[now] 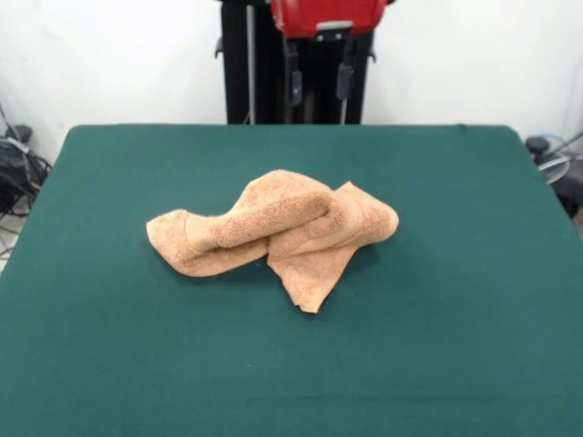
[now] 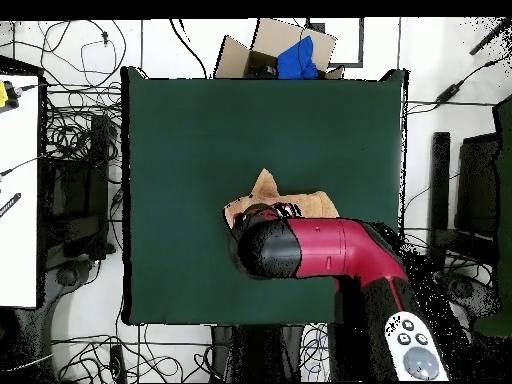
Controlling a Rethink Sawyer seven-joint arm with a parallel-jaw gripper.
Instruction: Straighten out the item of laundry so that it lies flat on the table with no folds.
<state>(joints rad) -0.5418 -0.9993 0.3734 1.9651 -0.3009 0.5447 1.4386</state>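
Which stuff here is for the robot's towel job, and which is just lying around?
For the job:
orange towel, crumpled
green table
robot arm

Just lying around:
cardboard box with something blue
cables on the floor

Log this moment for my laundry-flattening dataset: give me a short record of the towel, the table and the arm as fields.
item: light-orange towel
towel state: crumpled, twisted into a bunched roll, one corner flap lying flat towards the camera in the front view
towel place: near the middle of the green table
arm: red and black arm over the towel in the overhead view, hiding most of it
gripper: fingers visible in the front view; open
contact with towel: none visible in the front view
task status: not yet flat
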